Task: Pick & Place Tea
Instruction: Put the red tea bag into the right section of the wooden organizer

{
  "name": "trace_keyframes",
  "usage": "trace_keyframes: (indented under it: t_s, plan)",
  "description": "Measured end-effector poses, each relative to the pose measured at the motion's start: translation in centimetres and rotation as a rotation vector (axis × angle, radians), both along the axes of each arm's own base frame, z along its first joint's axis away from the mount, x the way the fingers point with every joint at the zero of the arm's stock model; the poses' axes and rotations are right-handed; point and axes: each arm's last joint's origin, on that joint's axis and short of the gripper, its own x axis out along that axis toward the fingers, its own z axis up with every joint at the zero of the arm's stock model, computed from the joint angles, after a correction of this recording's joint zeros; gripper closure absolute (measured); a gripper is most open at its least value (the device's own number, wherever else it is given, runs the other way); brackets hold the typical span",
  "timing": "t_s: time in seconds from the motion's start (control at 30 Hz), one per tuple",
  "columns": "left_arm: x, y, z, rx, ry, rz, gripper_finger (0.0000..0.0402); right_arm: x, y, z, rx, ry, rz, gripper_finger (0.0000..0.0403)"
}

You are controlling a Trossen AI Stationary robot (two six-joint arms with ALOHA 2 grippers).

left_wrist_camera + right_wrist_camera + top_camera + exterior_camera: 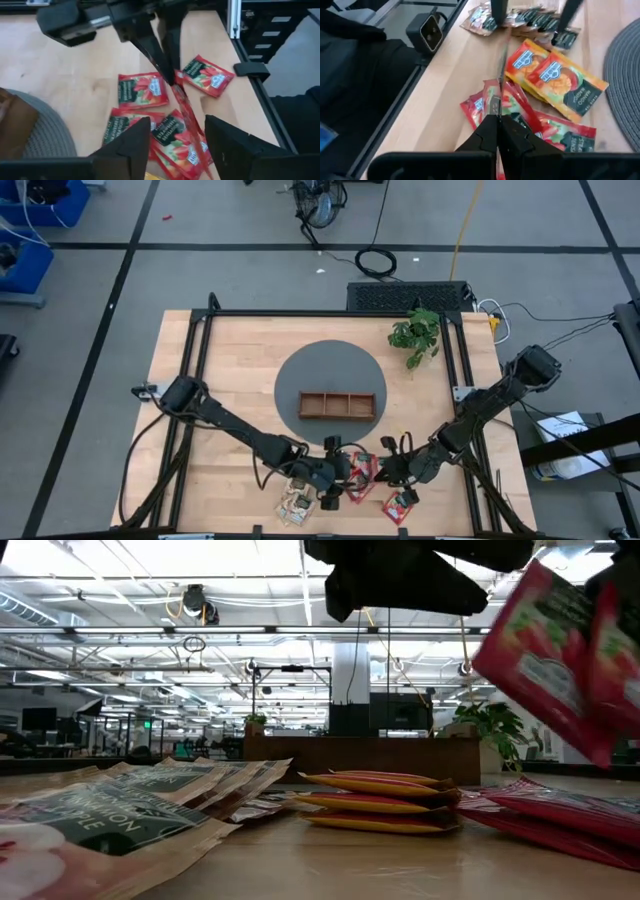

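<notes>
Near counter's front edge: we are seeing both claws meeting over the tea pile.
Right claw [498,131]: fingers pressed together, pinching a red packet [186,107] edge-on, lifting it clear of the others.
Left claw [177,145]: fingers standing apart, holding nothing, flanking that packet.
Tea: red packets [362,473], orange ones [555,80], pale ones [294,505] lying loose on the counter [240,370].
Tray [337,405]: sitting on grey mat [300,370], all three compartments showing empty.
</notes>
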Motion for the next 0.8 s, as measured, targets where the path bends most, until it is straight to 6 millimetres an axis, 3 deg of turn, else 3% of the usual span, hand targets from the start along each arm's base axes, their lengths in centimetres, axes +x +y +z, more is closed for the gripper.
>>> trace_keyframes:
  t_s: [0.2, 0.37, 0.5, 0.67, 0.8]
  plan:
    - [-0.1, 0.0, -0.1, 0.002, 0.012, -0.005, 0.0205, 0.4, -0.5, 0.3, 0.001, -0.020, -0.012, 0.0403]
    - [0.5, 0.3, -1.7, 0.010, 0.042, -0.003, 0.0233, 0.7, -0.8, 0.3, -0.011, -0.031, -0.015, 0.0403]
    - [1.0, 1.1, -2.5, 0.018, 0.062, 0.015, 0.0279, 0.8, -0.9, 0.3, -0.011, -0.030, -0.016, 0.0403]
    - [1.1, 1.8, -2.7, 0.015, 0.093, 0.005, 0.0382, 0.6, -0.9, 0.0, 0.000, 0.013, -0.009, 0.0403]
    - [1.0, 1.5, -2.7, 0.027, 0.093, -0.011, 0.0392, 0.5, -1.0, -0.2, 0.003, 0.038, -0.023, 0.0403]
